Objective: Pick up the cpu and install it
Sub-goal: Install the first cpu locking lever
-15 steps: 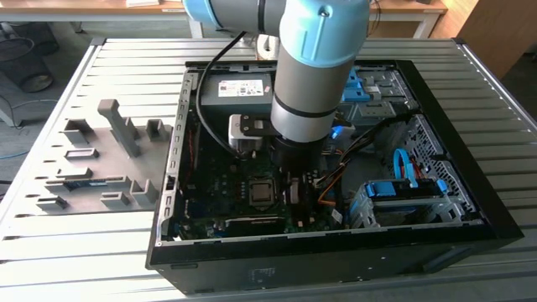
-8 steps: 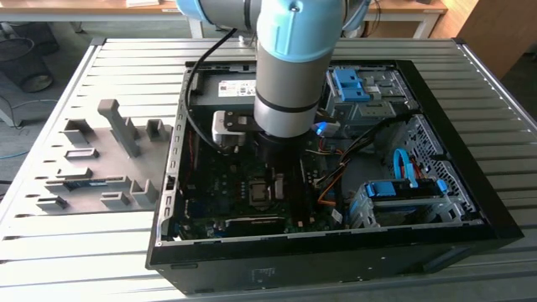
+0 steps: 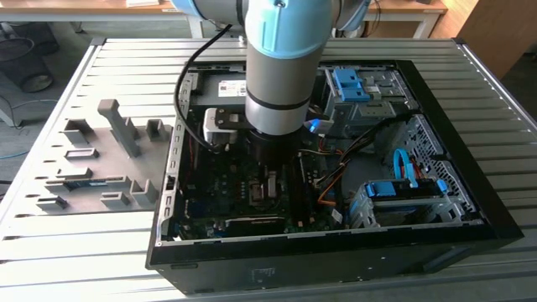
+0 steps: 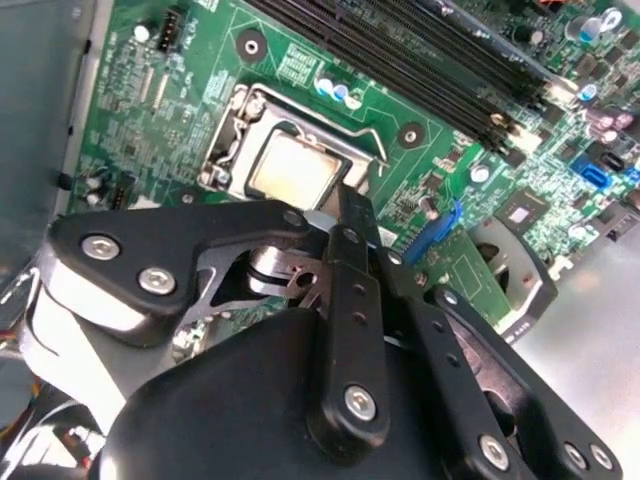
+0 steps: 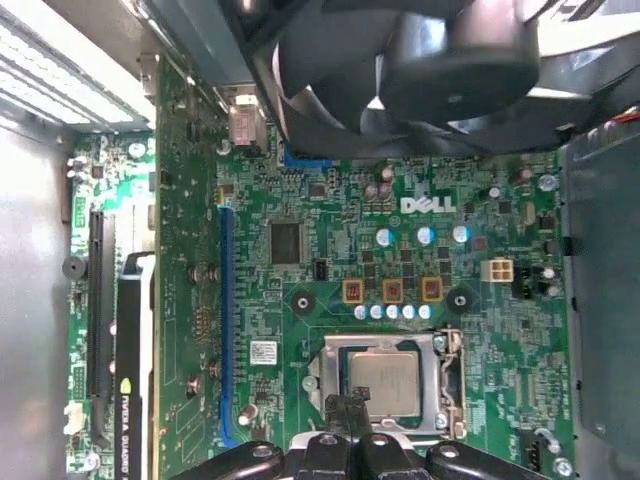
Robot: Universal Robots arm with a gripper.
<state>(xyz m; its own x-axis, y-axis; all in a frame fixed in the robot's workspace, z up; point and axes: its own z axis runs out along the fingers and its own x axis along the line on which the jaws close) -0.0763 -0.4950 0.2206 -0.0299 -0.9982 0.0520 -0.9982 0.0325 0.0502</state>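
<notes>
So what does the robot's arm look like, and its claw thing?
The arm is a fat silvery-grey tube with a light blue cap on top, a thin black ring around it and a black end. A black cable loops beside it. The gripper is made of flat black bars joined with shiny silver screws.

A ribbed, pale grey metal table (image 3: 75, 251) is seen in the exterior view. Wooden desks (image 3: 63, 9) are placed behind it, with a wooden cabinet (image 3: 495, 28) at the exterior view's right. A blue-grey floor (image 3: 21, 135) is visible beyond.
</notes>
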